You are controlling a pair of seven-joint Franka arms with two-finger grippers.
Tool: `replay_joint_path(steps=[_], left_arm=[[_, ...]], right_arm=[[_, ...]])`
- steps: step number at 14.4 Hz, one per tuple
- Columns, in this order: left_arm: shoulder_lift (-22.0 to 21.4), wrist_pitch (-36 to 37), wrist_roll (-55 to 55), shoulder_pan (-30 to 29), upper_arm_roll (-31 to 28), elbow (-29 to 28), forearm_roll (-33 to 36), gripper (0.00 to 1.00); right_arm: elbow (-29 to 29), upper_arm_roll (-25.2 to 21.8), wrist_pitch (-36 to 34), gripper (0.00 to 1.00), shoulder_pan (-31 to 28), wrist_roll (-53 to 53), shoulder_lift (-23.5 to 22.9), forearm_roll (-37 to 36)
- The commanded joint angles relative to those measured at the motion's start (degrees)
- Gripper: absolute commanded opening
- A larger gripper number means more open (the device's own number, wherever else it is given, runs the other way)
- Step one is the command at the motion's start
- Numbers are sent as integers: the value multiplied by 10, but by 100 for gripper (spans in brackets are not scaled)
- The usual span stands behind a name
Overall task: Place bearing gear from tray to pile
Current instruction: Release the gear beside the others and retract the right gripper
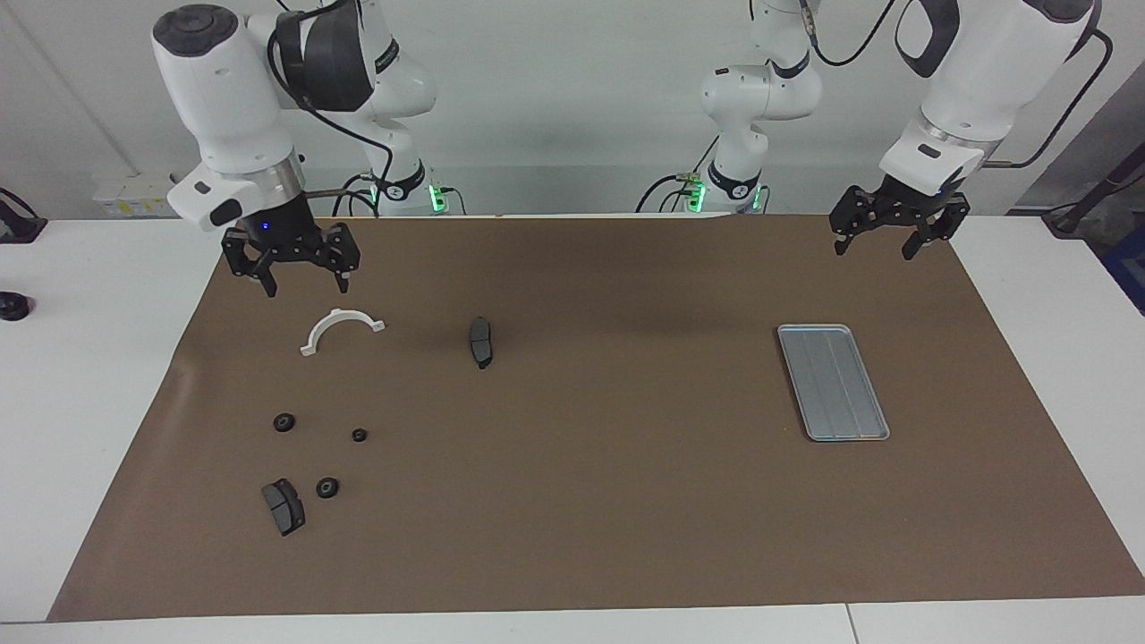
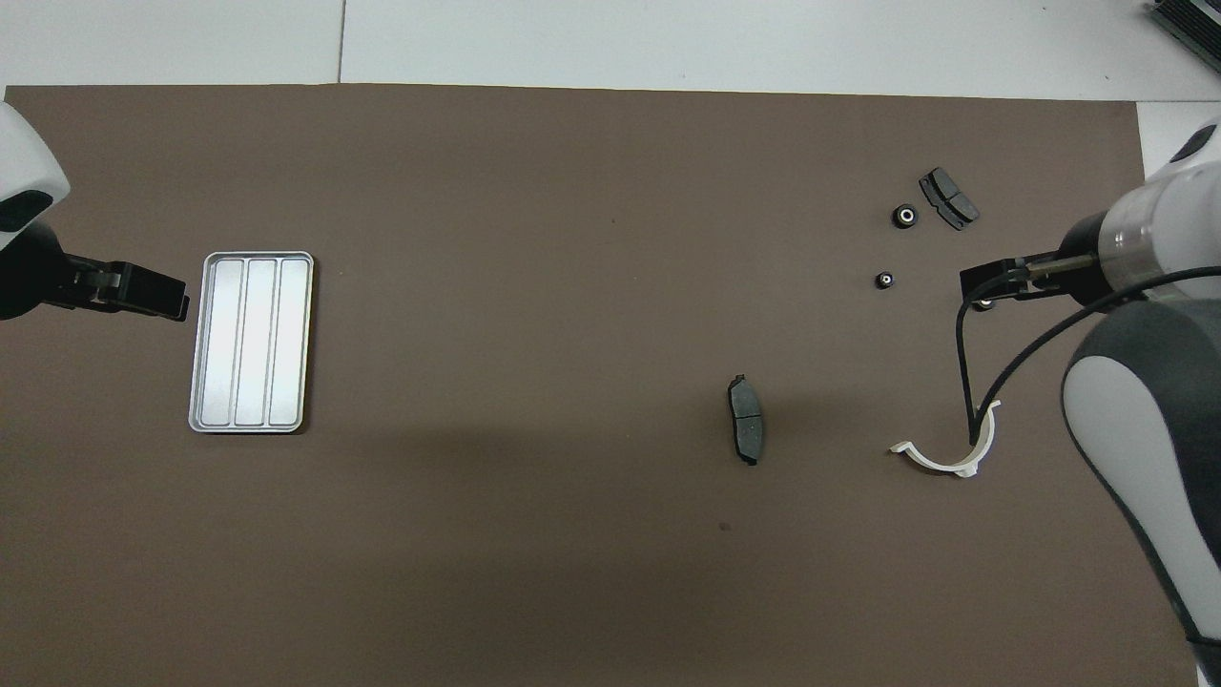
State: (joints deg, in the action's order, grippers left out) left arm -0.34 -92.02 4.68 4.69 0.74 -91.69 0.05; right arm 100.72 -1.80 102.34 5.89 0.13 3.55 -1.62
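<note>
The silver tray [image 1: 832, 383] lies bare at the left arm's end of the mat. Three small black round bearing gears [image 1: 284, 422], [image 1: 359, 435], [image 1: 327, 487] rest on the mat at the right arm's end, among the pile: a dark brake pad [image 1: 284, 506], a white half-ring bracket [image 1: 340, 329] and another brake pad [image 1: 481, 341] toward the middle. My right gripper [image 1: 307, 289] hangs open and holds nothing, raised over the mat beside the bracket. Also open with nothing in it, my left gripper [image 1: 874, 252] waits in the air over the mat's edge near the tray.
The brown mat [image 1: 608, 501] covers most of the white table. A small black knob [image 1: 11, 307] sits on the white table past the right arm's end of the mat. In the overhead view the right arm [image 2: 1145, 420] covers the mat's corner beside the bracket [image 2: 944, 456].
</note>
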Motion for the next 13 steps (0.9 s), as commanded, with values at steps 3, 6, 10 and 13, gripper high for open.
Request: replay_joint_path(steps=[3, 6, 10, 13], left_arm=[[-18, 1, 8, -3, -1, -18, -8, 100], [-18, 1, 8, -4, -1, -18, -8, 100], [-18, 1, 8, -4, -1, -18, -8, 100], [-18, 1, 8, -4, -1, -18, -8, 100]], right_arm=[[11, 1, -23, 100, -1, 29, 28, 40], [12, 2, -23, 100, 10, 30, 30, 39], [14, 1, -23, 100, 14, 32, 30, 25], [14, 1, -24, 100, 10, 32, 30, 25]])
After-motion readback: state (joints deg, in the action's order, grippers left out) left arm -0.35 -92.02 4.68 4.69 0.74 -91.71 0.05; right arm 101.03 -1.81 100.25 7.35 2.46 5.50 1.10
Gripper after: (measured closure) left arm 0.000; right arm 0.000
